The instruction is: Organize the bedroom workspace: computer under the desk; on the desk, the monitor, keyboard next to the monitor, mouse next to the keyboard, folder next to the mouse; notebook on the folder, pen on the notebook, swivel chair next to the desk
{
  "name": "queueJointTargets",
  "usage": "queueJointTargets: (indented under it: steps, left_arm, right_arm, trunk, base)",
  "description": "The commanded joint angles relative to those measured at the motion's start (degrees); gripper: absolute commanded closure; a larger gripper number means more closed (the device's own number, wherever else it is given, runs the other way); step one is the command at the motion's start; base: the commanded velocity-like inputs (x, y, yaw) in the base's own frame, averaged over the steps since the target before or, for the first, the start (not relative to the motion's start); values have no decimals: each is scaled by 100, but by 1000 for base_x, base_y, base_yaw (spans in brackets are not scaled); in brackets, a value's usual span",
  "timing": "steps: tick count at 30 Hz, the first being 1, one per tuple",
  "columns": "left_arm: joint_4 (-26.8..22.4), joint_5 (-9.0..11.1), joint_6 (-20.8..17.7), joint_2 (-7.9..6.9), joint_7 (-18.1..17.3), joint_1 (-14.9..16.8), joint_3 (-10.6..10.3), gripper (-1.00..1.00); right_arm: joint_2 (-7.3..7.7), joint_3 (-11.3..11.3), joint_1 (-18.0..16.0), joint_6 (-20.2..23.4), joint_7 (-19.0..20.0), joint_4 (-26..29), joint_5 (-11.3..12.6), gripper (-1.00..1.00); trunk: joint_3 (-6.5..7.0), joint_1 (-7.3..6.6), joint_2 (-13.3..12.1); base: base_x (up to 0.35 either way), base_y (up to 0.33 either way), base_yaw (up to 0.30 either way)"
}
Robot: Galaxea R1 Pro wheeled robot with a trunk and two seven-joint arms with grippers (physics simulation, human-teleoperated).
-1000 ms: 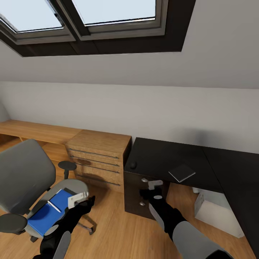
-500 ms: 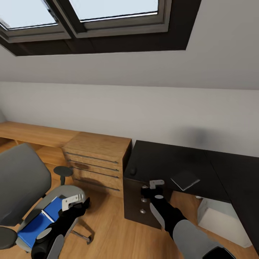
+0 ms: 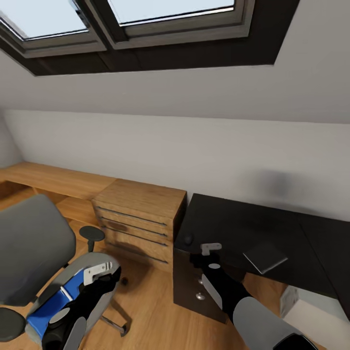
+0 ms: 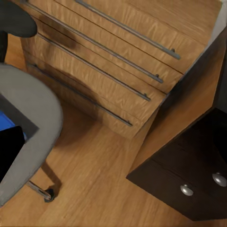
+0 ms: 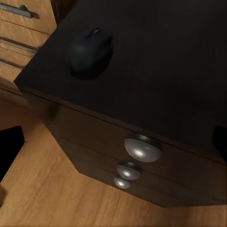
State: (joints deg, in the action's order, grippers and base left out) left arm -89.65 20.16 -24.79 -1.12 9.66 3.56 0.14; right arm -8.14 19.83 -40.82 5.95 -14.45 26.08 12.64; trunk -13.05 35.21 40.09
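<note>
The grey swivel chair [image 3: 29, 253] stands at the left, with the blue folder [image 3: 51, 306] on its seat. A thin white pen [image 3: 64, 291] seems to lie on the folder, partly behind my left arm. My left gripper [image 3: 99, 270] hovers open over the seat's front edge [image 4: 33, 118]. The black desk [image 3: 253, 223] carries the mouse [image 3: 187, 239] at its left corner and the dark notebook [image 3: 265, 257]. My right gripper [image 3: 210, 250] is open just in front of the desk edge, near the mouse [image 5: 90, 52]. A pale piece of the computer [image 3: 316, 316] shows under the desk. Monitor and keyboard are out of view.
A low wooden drawer cabinet [image 3: 141, 214] stands between chair and desk, joined to a long wooden bench [image 3: 53, 177] along the wall. The desk's black drawer unit [image 5: 142, 149] has round metal knobs. Wooden floor [image 3: 155, 311] lies open between chair and drawers.
The whole picture has shifted with the camera, bringing the desk's left corner closer. Both grippers hold about the same place in view, and neither has taken hold of anything.
</note>
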Motion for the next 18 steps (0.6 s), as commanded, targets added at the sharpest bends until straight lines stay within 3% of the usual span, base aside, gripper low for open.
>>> queueJointTargets:
  steps: [1, 11, 18]
  left_arm:
    - [-9, 61, -26, -2, 44, 4, -5, -100]
    - [-9, 65, -26, -2, 44, 4, -5, -100]
    - [-9, 66, -29, -2, 44, 4, -5, -100]
  right_arm:
    - [6, 50, -5, 30, -50, 11, 55, -100]
    - [5, 64, 4, 24, -47, 11, 55, -100]
    - [8, 59, 4, 18, -2, -14, 23, -100]
  trunk:
    - [-9, 2, 7]
    - [-9, 2, 7]
    - [-9, 2, 7]
  base:
    - [3, 0, 219]
    - [27, 0, 62]
    - [277, 0, 1]
